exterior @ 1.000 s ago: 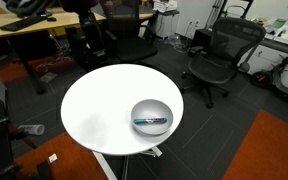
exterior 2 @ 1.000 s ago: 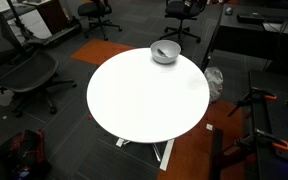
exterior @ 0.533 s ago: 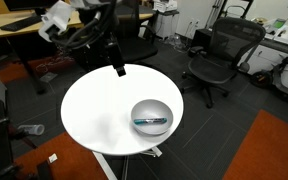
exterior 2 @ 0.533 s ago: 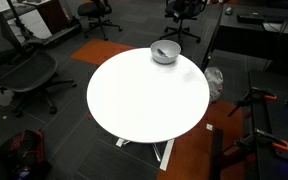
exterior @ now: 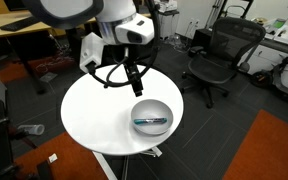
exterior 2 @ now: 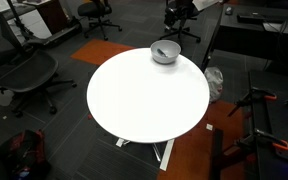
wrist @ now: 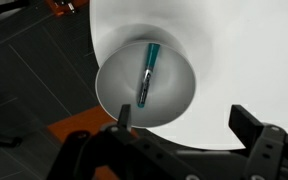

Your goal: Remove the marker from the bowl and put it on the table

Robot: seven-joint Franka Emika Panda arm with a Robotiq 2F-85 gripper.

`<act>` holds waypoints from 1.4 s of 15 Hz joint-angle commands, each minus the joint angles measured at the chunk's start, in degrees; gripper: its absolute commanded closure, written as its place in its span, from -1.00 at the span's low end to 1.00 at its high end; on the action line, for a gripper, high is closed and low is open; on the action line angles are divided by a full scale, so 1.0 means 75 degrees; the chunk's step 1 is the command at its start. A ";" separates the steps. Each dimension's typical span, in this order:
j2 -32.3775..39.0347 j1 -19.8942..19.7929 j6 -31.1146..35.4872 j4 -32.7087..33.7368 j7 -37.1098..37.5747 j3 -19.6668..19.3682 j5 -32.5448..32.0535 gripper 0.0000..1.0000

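The grey bowl (exterior: 151, 116) sits on the round white table (exterior: 94, 110) near its edge, and both exterior views show it (exterior 2: 165, 51). The dark marker with a teal section (exterior: 150, 121) lies inside the bowl. In the wrist view the marker (wrist: 147, 75) lies lengthwise in the bowl (wrist: 124, 95), teal end away from me. My gripper (exterior: 134, 86) hangs above the table just beside the bowl, open and empty. In the wrist view its jaws (wrist: 184, 122) stand wide apart, one finger (wrist: 124, 115) over the bowl's near rim, the other over bare table (wrist: 244, 50).
Black office chairs (exterior: 219, 55) stand around the table, another at the side (exterior 2: 24, 70). A wooden desk (exterior: 29, 25) is behind the arm. An orange carpet patch (exterior: 274, 150) lies on the dark floor. The table top (exterior 2: 144, 95) is bare apart from the bowl.
The arm has swung in from the back over the table and now hangs next to the bowl. The bowl and marker have not moved.
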 commanded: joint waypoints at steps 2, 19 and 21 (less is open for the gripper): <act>0.1162 -0.0114 -0.0236 0.1144 0.0075 -0.0123 0.0227 -1.00; 0.3575 -0.0395 -0.1663 0.3411 0.0216 -0.0044 0.0911 -1.00; 0.3768 -0.0390 -0.1618 0.3563 0.0262 -0.0048 0.1009 -1.00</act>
